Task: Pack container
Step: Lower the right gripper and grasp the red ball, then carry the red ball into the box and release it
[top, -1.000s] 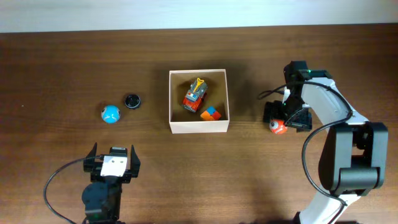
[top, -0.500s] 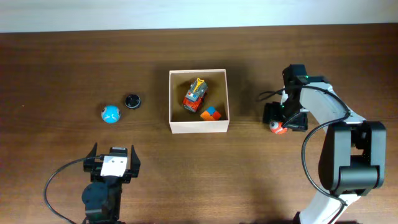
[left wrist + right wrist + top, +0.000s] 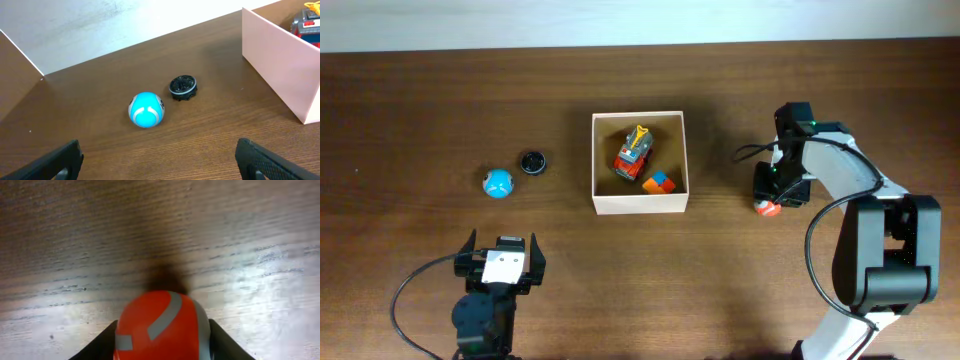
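From above: the container (image 3: 640, 205), a square shallow box with cream walls and a tan floor, sits at the middle of the dark wooden table (image 3: 400, 100). A red toy truck (image 3: 634, 153) and an orange-and-blue cube (image 3: 660, 182) lie inside it, the cube just right of and nearer than the truck. Well to the left of the box, a blue ball (image 3: 498, 183) and a small black disc (image 3: 532, 162) lie near each other on the wood. The left gripper (image 3: 501, 241) hangs at the near edge with its fingers spread wide and nothing between them. To the right of the box, apart from its wall, the right gripper (image 3: 767, 204) is down over an orange ball (image 3: 766, 209)

Left wrist camera: the left gripper (image 3: 157, 150) stands fully parted, its dark fingers (image 3: 55, 162) at the near corners of the picture, gripping nothing. Beyond them lie the blue ball (image 3: 146, 109) and, just right and farther off, the black disc (image 3: 183, 86). The container's pale wall (image 3: 280, 65) rises at the right, the toy truck (image 3: 310, 22) showing over its rim

Right wrist camera: the orange ball (image 3: 160, 325), marked with grey stripes, rests on the table. The right gripper (image 3: 162, 342) has drawn in on it, a finger (image 3: 100, 347) pressed to each side
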`<state>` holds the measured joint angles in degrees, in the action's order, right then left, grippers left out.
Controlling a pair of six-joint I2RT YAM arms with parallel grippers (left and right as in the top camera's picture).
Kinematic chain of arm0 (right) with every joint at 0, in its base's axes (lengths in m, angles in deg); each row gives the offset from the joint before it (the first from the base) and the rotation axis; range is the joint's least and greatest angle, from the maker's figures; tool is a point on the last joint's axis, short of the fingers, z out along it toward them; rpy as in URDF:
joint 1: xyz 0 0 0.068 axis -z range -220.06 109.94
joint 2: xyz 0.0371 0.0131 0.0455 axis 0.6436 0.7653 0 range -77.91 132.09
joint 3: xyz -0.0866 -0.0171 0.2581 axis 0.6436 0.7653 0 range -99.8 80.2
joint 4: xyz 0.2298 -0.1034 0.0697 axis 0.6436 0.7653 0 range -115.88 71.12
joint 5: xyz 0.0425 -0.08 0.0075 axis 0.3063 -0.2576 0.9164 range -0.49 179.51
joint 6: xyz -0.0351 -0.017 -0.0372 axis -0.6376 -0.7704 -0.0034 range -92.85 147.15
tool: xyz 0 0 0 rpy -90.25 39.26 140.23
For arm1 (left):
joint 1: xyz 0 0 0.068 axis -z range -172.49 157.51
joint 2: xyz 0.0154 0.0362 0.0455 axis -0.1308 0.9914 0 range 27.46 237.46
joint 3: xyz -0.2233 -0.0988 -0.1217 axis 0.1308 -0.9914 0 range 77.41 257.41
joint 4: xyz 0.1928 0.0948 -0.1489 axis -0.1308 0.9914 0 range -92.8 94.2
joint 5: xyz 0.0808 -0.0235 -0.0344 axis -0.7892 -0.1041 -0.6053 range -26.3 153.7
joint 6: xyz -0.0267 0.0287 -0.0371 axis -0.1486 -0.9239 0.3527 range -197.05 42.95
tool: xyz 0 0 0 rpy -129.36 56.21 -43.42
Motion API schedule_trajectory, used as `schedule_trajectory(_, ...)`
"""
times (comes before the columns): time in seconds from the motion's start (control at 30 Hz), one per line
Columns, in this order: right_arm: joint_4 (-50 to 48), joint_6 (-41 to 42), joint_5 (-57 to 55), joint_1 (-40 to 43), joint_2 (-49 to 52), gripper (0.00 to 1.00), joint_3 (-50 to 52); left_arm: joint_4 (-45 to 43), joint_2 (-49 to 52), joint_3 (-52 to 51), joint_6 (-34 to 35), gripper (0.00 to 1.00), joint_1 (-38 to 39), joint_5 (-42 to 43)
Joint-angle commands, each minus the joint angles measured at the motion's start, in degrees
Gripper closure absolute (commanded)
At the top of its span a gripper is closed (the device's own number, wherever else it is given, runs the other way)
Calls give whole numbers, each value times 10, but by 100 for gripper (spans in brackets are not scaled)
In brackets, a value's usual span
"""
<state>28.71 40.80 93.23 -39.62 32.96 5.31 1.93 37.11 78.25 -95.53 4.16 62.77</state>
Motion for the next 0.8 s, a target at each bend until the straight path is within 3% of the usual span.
schedule_trajectory(0.0, 37, 4, 19, -1, 2, 55, -44, 0, -3, -3, -7, 1, -2, -3)
schedule_trajectory(0.23, 193, 3, 47, -19, 2, 55, -248, 0, -3, -3, -7, 1, -2, -3)
schedule_trajectory(0.43, 227, 4, 47, -102, 2, 54, -397, 0, -3, -3, -7, 1, -2, -3)
schedule_trajectory(0.6, 170, 19, 36, -200, 9, 54, -406, 0, -3, -3, -7, 1, -2, -3)
schedule_trajectory(0.77, 153, 38, -10, -249, 42, 47, -405, 0, -3, -3, -7, 1, -2, -3)
